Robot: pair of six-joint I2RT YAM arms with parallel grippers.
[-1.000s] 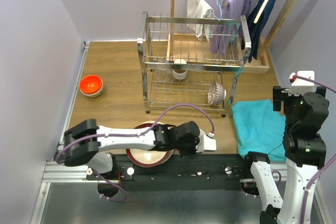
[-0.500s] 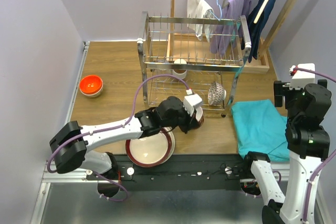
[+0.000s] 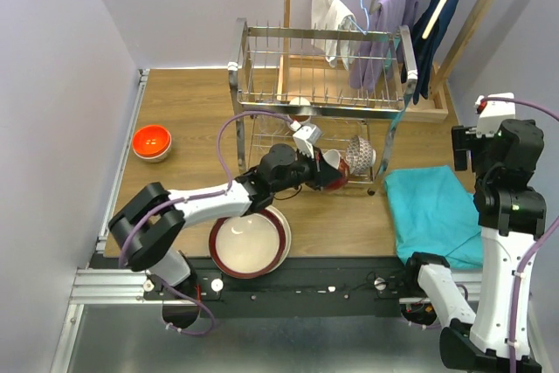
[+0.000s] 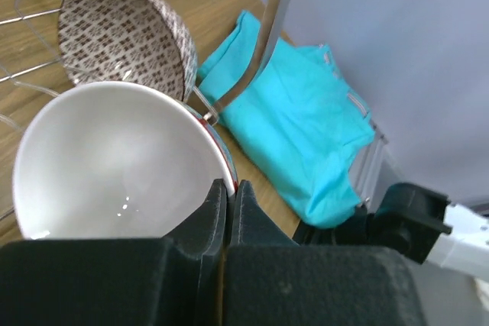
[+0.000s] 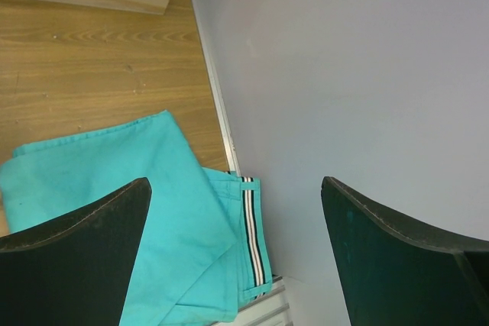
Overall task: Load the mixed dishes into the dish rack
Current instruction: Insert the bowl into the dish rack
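Dish rack (image 3: 319, 102) stands on the wooden table (image 3: 183, 111) between lilac walls (image 3: 52, 85), we record; left gripper (image 4: 227, 185) clenched on a bowl (image 4: 114, 158) by its rim, right gripper (image 5: 233, 181) spread wide.

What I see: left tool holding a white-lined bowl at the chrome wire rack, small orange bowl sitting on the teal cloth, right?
No. The top view shows the small orange bowl on the wooden table, not the folded teal cloth. The left tool does hold the white-lined bowl at the chrome wire rack.
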